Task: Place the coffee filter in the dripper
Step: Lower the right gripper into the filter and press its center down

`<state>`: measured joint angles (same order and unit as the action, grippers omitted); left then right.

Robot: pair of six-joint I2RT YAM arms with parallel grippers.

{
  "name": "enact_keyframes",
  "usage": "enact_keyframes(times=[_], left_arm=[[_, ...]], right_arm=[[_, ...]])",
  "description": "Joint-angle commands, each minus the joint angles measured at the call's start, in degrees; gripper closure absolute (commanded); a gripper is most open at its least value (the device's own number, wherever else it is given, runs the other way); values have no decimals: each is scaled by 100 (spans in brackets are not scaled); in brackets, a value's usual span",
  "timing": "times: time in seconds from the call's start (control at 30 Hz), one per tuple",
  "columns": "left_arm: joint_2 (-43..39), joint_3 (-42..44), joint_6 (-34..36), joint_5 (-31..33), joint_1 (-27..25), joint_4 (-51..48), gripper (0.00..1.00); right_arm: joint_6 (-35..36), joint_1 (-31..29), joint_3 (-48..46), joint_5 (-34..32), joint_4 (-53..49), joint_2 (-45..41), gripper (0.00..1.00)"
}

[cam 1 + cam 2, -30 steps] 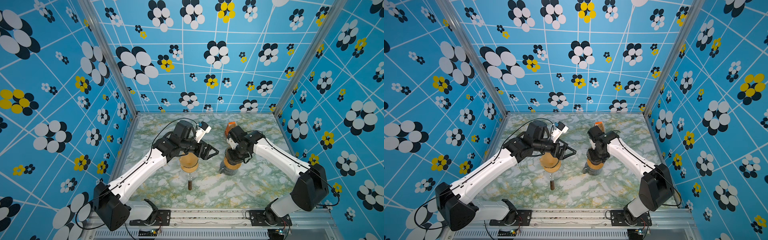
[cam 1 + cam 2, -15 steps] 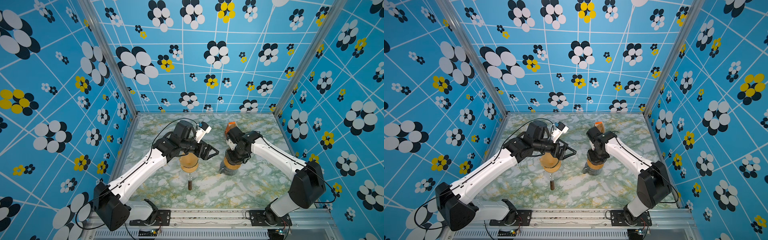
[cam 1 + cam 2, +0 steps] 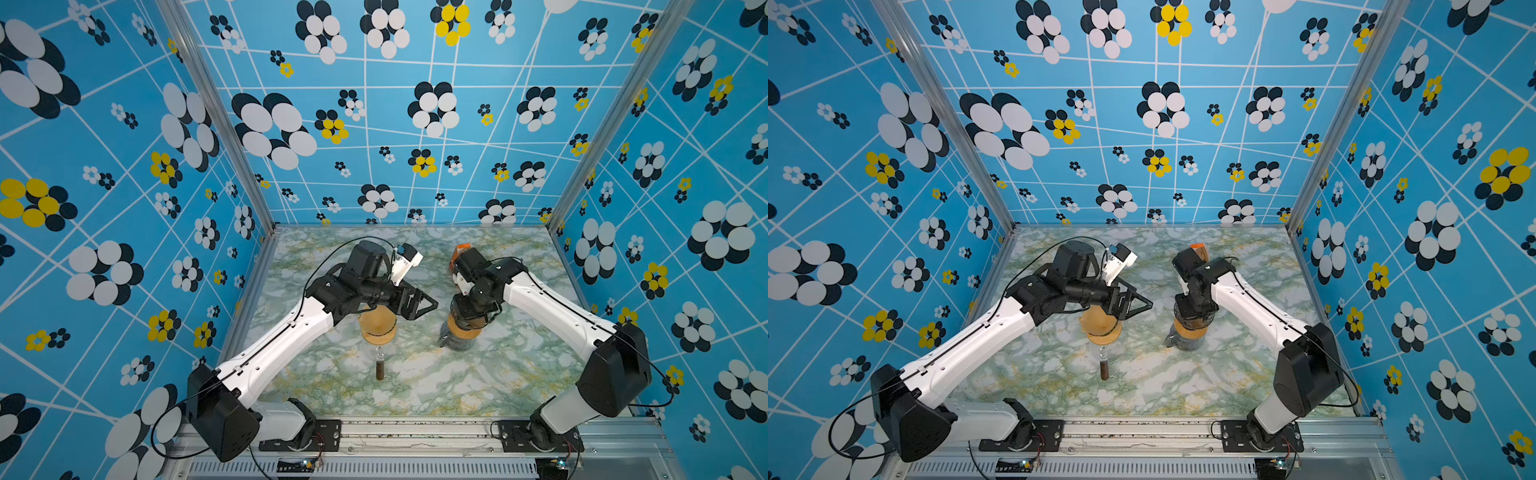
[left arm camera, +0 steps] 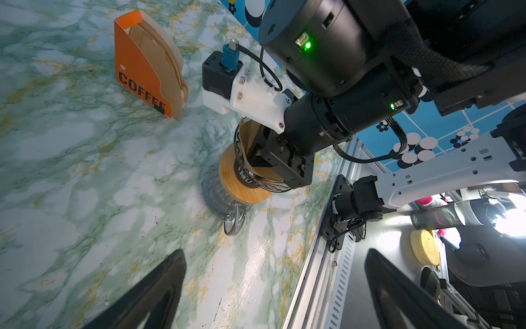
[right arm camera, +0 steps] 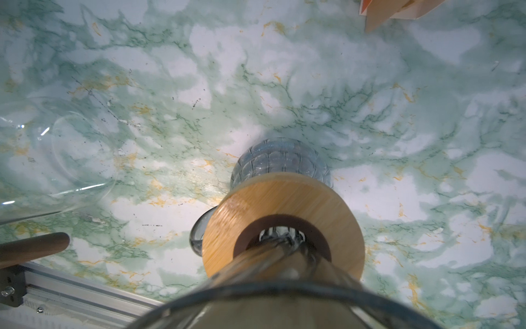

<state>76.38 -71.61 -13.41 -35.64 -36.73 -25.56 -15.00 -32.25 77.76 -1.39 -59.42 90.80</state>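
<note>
Inside dripper (image 4: 232,182): filter (image 4: 245,139) looks seated, right gripper (image 4: 256,163) buried in cone, fingers together. Left gripper (image 4: 276,290) idle, fingers wide apart. Remaining: withdraw, confirm paper stays.

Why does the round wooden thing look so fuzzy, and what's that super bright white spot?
Right wrist view: the wooden ring and glass rim sit close to the lens, so they blur; the marble table behind looks sharper. Left wrist view: the white spot is glare from a bright light beyond the table's edge.
</note>
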Motion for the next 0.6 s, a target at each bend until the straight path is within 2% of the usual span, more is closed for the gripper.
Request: enact_keyframes(times=[0.0, 0.53, 0.57], left_arm=[[-106, 50, 95, -136, 52, 51, 1], [-122, 56, 67, -114, 59, 52, 1], [-120, 59, 45, -93, 52, 62, 1]], right_arm=[[-19, -60, 185, -175, -228, -167, 100], [-95, -61, 205, -116, -183, -315, 100], [-120, -60, 207, -131, -150, -386, 91]])
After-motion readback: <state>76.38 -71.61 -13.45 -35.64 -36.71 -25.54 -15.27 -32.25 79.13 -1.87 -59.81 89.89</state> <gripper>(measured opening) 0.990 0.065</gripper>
